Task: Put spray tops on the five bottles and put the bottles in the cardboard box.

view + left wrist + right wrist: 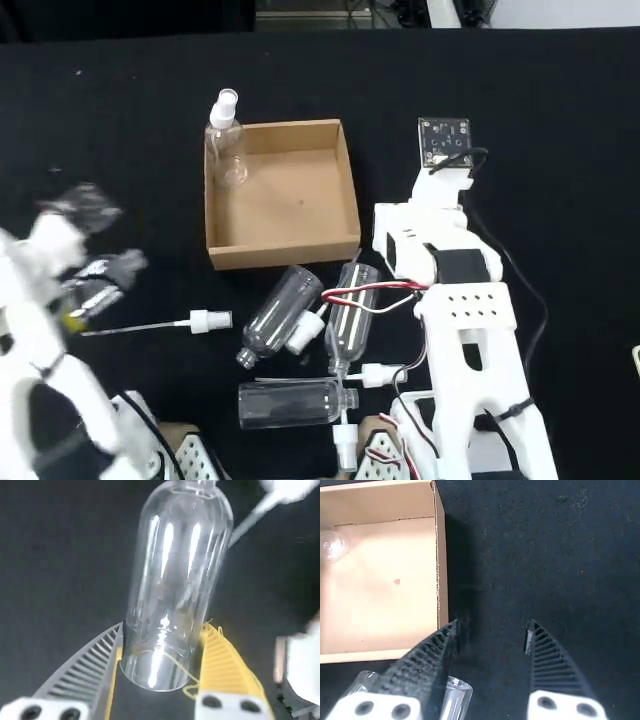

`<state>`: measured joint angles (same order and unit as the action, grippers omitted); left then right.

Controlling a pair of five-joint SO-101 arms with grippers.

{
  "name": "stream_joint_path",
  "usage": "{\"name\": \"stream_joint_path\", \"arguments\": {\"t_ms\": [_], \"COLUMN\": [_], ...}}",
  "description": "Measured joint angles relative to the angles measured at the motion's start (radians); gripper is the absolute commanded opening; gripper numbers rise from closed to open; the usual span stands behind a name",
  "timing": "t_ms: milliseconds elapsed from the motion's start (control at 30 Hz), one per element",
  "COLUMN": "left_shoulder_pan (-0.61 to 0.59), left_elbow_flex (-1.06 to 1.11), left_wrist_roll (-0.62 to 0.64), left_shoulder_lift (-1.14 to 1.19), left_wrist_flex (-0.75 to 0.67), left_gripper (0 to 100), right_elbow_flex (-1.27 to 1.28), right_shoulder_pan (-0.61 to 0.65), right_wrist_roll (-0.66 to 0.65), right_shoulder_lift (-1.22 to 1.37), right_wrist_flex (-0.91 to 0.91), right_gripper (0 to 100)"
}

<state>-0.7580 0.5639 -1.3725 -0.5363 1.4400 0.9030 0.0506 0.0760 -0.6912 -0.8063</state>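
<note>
**High view.** Cardboard box point(283, 255) sits mid-bench point(550, 100). A capped bottle point(225, 140) stands upright in the box's far left corner, with its spray top on. Three bare bottles lie on the bench in front of the box:
- a tilted bottle point(278, 312)
- a middle bottle point(352, 315) just beside it
- a crosswise bottle point(290, 403) nearer the arm bases

A long-tube spray top point(210, 321) lies to the left of these. Another loose spray top point(372, 375) lies between the middle and crosswise bottles. The left arm point(40, 350) is at the bench's left edge and blurred. The left tool point(100, 280) is near the tube's free end. The right arm point(465, 300) is to the right of the box.

**Left wrist view.** The left tool point(164, 627) is closed onto a clear held bottle point(175, 580), with both fingers point(97, 665) pressed against its lower body. The bottle points away from the camera. A white spray top point(290, 487) is beyond it, tube slanting down.

**Right wrist view.** The right tool point(492, 627) is partly open with nothing between its fingers. It hangs over bare bench just beside the box point(439, 555). The capped bottle point(330, 545) is in the box's corner. A bottle end point(457, 697) shows beside one finger.
</note>
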Motion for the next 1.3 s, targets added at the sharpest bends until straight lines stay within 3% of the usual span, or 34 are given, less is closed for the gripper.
{"name": "stream_joint_path", "arguments": {"t_ms": [267,400,467,833,1300], "left_shoulder_pan": [-0.374,-0.468,-0.477,-0.457,-0.296], "left_elbow_flex": [0.015,0.015,0.015,0.014,-0.04], "left_wrist_roll": [-0.012,-0.012,-0.012,-0.012,-0.012], "left_shoulder_lift": [0.275,0.321,0.322,0.322,0.384], "left_wrist_flex": [-0.219,-0.259,-0.259,-0.264,-0.265], "left_gripper": [14,25,29,29,29], "right_elbow_flex": [0.0,0.0,0.0,0.0,0.0], "right_shoulder_pan": [0.0,0.0,0.0,0.0,0.0], "right_wrist_roll": [0.0,0.0,0.0,0.0,0.0], "right_shoulder_lift": [0.0,0.0,0.0,0.0,0.0], "right_wrist_flex": [0.0,0.0,0.0,0.0,0.0], "right_gripper": [20.1,20.1,20.1,20.1,20.1]}}
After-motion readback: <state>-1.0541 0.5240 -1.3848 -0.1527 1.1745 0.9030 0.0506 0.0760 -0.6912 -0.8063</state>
